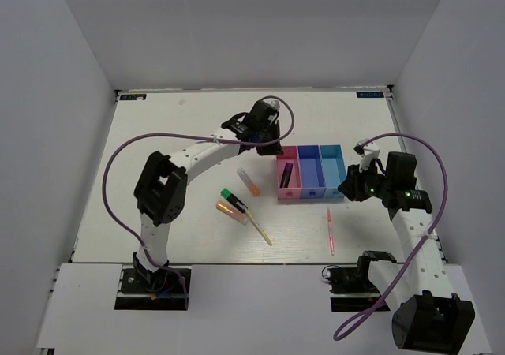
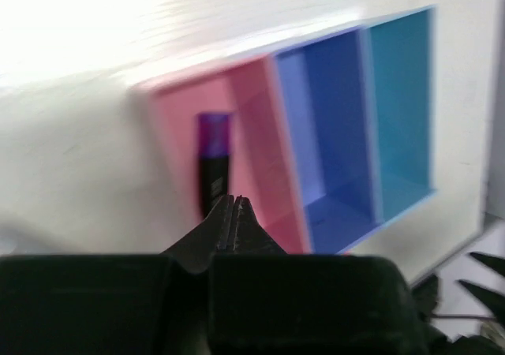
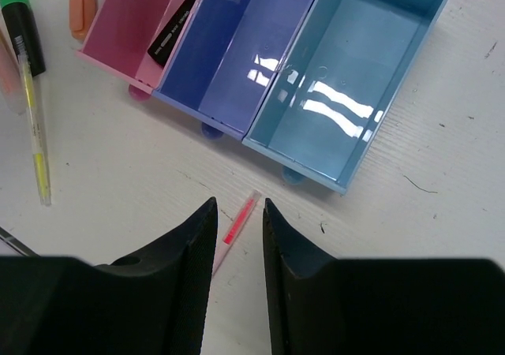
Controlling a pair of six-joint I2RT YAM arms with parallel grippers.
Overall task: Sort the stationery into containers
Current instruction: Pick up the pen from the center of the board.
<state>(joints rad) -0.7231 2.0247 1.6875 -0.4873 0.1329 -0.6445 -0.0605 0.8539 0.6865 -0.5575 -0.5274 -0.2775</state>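
Three joined bins stand mid-table: pink [image 1: 294,162], dark blue [image 1: 311,173] and light blue [image 1: 332,170]. A purple-capped marker [image 1: 286,175] lies in the pink bin; the other two bins show nothing inside. My left gripper [image 1: 272,140] is shut and empty, hovering over the pink bin's far end, just above that marker [image 2: 213,162]. My right gripper [image 1: 349,188] is open [image 3: 239,205], above the thin pink-red pen [image 3: 237,227], which lies on the table in front of the bins. The pen also shows in the top view [image 1: 330,230].
Left of the bins lie an orange-capped marker [image 1: 248,181], a green-capped marker [image 1: 234,199], an orange-pink highlighter [image 1: 231,211] and a thin yellow pen [image 1: 258,227]. White walls enclose the table on three sides. Purple cables loop over both arms.
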